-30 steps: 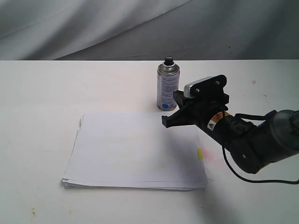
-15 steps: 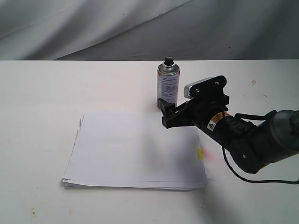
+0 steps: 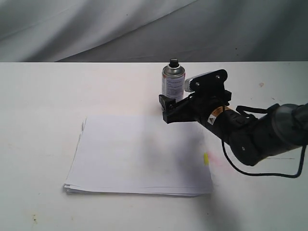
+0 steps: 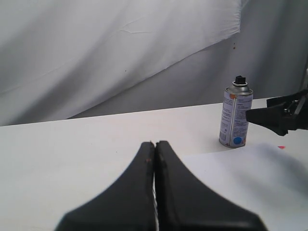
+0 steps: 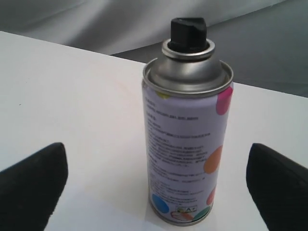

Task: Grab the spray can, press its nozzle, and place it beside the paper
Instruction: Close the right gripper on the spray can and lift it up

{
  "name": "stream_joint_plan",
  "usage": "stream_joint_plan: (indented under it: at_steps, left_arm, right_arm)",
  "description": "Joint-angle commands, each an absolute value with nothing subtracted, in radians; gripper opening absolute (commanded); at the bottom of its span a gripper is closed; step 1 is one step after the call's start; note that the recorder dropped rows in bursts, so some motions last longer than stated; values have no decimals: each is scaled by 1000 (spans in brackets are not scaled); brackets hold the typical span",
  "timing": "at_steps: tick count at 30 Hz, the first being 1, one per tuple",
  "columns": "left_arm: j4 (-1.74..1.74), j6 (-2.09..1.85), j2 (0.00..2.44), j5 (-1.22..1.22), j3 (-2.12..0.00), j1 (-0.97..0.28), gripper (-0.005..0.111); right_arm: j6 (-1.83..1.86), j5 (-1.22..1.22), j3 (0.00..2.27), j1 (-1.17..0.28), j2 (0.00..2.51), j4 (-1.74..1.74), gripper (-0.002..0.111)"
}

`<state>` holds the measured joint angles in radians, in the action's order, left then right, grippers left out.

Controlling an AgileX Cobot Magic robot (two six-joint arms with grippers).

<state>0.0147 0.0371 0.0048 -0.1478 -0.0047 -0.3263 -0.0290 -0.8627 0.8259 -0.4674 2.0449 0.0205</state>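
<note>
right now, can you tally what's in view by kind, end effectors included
spray can: 1
stack of white paper: 1
end effectors: 2 (left end effector, right end effector)
total: 4

Robotics lab test bench, by the look of it: a plain white table [image 3: 43,96] with a wrinkled grey-white cloth backdrop [image 3: 96,24] draped behind it. A black robot arm [image 3: 260,137] with a yellow warning sticker [image 3: 211,121] and a trailing cable reaches over the top. On the table, a spray can [image 3: 171,89] and a stack of paper [image 3: 139,154] sit like test props.
</note>
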Motion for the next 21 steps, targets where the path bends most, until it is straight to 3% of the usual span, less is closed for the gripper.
stream_joint_plan:
  at_steps: [1,21]
  left_arm:
    - [18,45,0,-134,0,-325,0]
    - [18,45,0,-134,0,-325,0]
  right_arm:
    - [-20,-851,901,-439,2121,6,92]
    - [18,-766,1130,-429,2261,-25,92]
